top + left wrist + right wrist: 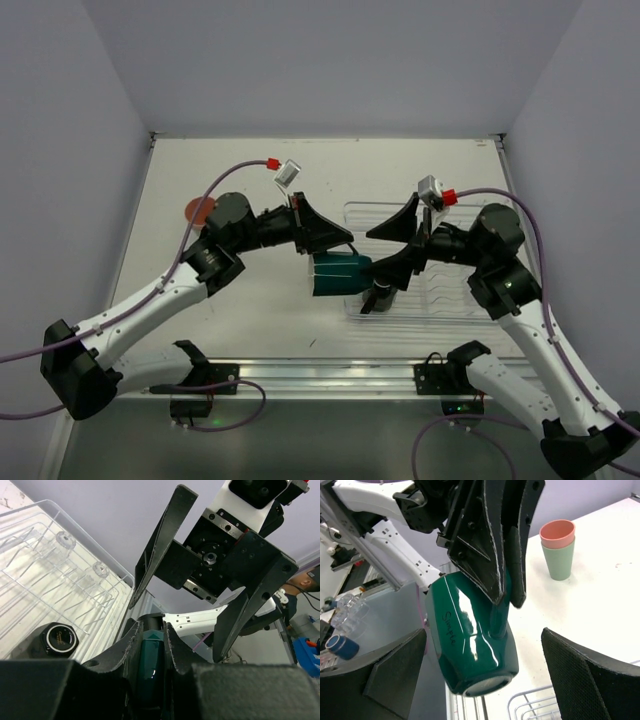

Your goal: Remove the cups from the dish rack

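Note:
My left gripper [335,245] is shut on the handle of the dark teal mug [338,273] and holds it in the air at the dish rack's [455,212] left edge. The left wrist view shows the handle [150,652] pinched between the fingers. My right gripper [378,258] is open, its jaws spread on either side of the mug [470,640] without touching it. A black mug [59,639] lies in the rack's near left corner [380,298]. Two clear glasses [65,540] stand at the rack's right end. A pink tumbler [558,531] sits stacked in a pale green tumbler [559,562] on the table.
The stacked tumblers show as a pink disc [199,210] at the table's left, partly behind my left arm. The rack's thin wire dividers [45,580] fill its floor. A metal rail [330,375] runs along the near table edge.

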